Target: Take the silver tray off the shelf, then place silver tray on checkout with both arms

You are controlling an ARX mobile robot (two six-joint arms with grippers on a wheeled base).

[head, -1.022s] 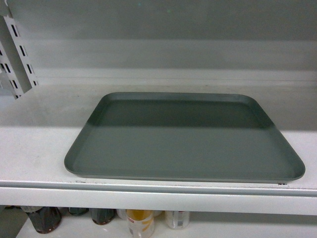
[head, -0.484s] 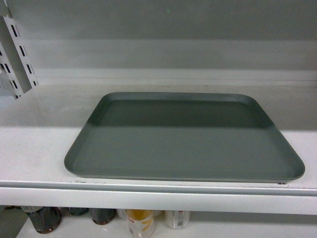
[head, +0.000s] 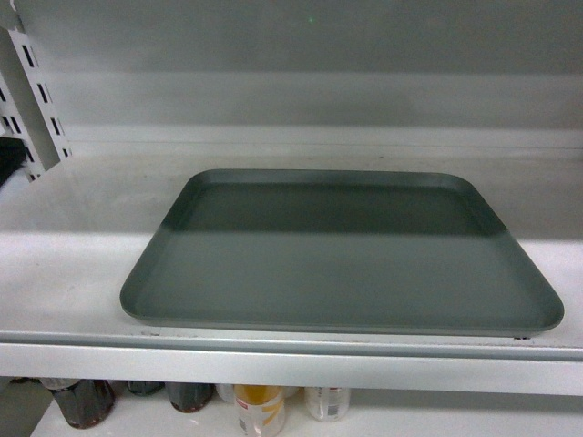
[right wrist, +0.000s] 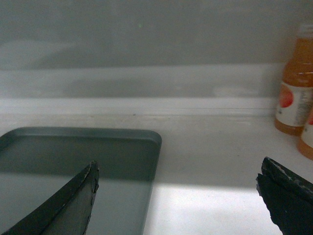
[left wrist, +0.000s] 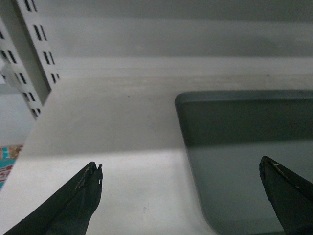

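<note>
the shelf (head: 73,282) is white and wide, with a flat front lip and a slotted white upright (head: 36,91) at its left end. the dark grey-green tray (head: 342,255) lies flat on the shelf, close to the front lip, and takes up much of the board. nothing of mine touches it.

my left end effector (left wrist: 181,171) has its two black fingers spread far apart. one finger is over the bare shelf and the other is over the tray, so the tray's left edge lies between them.

my right end effector (right wrist: 178,176) is spread wide too. its left finger is over the tray and its right finger is over the bare shelf, with the tray's right edge between them.

two orange drink bottles (right wrist: 296,93) stand on the shelf, well off to the right of the tray. below the shelf, a row of bottles (head: 260,408) peeks out.
</note>
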